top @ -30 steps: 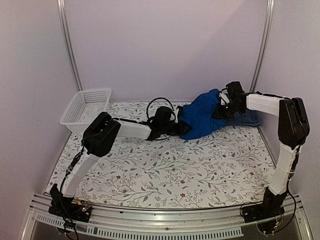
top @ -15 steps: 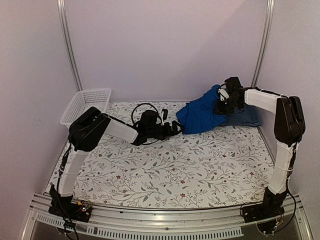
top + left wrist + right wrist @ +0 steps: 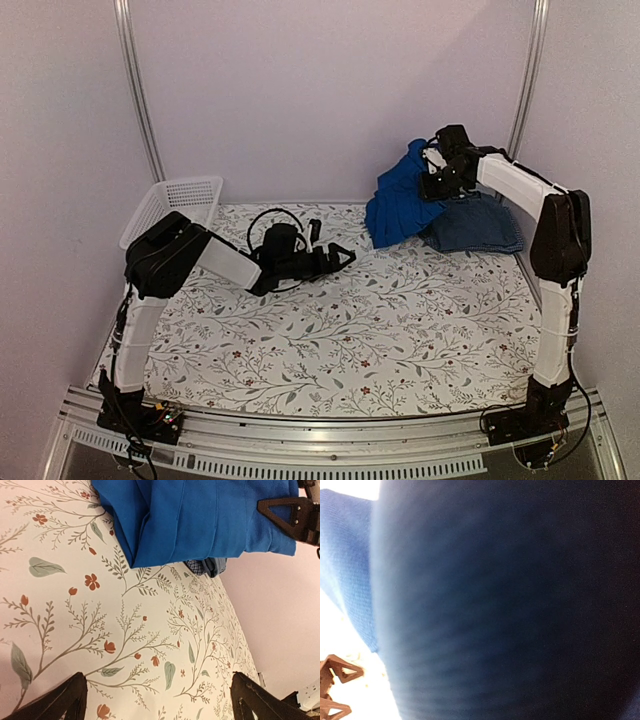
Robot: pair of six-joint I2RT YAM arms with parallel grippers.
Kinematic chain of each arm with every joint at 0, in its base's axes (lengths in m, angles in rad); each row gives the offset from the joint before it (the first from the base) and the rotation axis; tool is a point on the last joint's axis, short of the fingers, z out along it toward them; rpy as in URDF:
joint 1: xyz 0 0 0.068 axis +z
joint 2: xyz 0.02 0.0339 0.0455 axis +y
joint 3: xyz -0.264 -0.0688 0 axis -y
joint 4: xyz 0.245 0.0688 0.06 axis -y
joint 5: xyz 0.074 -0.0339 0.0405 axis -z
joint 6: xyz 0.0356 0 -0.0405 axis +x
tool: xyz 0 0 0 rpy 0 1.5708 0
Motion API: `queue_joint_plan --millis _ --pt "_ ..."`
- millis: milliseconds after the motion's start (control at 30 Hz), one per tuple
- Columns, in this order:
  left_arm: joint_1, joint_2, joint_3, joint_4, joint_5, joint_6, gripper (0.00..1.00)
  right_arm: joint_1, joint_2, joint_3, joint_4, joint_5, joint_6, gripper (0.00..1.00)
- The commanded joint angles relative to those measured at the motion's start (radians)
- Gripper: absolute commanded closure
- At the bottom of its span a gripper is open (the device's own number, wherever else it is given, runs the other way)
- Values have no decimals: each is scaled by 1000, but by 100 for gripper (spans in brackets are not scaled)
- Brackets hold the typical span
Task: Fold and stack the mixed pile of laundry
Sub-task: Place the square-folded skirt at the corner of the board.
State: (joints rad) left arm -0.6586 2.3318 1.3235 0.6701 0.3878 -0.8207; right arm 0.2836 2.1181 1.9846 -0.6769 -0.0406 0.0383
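Top external view has the right gripper [image 3: 432,172] clamped on the upper edge of the royal-blue garment [image 3: 395,205], holding it up at the far right of the table. The left gripper [image 3: 335,255] hangs with its jaws spread wide and empty over the floral tablecloth [image 3: 330,330], well apart from the cloth. The garment slopes from the grip down and to the left, so its long axis runs from upper right to lower left. Its lower edge looks to rest on the tablecloth, just beside a folded slate-blue garment [image 3: 475,225]. In the left wrist view a corner of the checked shirt [image 3: 196,568] peeks out beneath it. This reads as the stacking step: the next move likely calls for carrying the hanging piece rightward over the folded one and lowering it flat, with the free left gripper able to steady the trailing edge.
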Motion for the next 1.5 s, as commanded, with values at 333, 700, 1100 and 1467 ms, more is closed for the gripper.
queue_joint_plan --millis 333,700,1100,1467 --pt "16 14 -42 5 104 17 0 -46 -30 111 -12 168 -171 100" --pt "25 17 -49 13 120 27 0 -244 -59 103 6 91 -156 100" --pt "37 29 -47 11 141 28 0 -437 117 28 28 -75 -74 100" --pt "45 1 -82 12 129 35 0 -453 142 13 45 30 -57 53"
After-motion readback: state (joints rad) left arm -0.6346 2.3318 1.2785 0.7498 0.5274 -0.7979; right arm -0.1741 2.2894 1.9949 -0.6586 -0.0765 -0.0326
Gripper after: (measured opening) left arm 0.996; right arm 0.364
